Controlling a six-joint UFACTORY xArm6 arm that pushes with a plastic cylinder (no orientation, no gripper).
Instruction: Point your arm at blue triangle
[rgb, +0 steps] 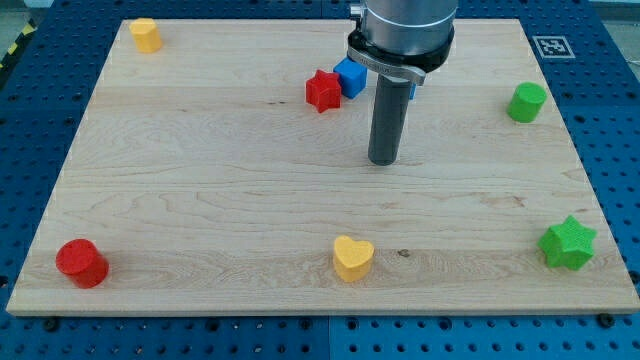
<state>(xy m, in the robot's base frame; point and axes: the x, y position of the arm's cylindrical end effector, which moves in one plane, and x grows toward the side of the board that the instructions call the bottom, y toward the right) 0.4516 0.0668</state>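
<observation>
My tip (384, 161) rests on the board near its middle, a little toward the view's top. A small sliver of a blue block (412, 91) shows just right of the rod, above the tip; the arm hides most of it and its shape cannot be made out. A blue cube (350, 76) sits up and left of the tip. It touches a red star (323, 91) on its left. The tip touches no block.
A yellow block (146, 34) sits at the top left corner and a red cylinder (81, 263) at the bottom left. A yellow heart (352, 258) lies at the bottom middle. A green cylinder (527, 102) and a green star (568, 243) stand along the right edge.
</observation>
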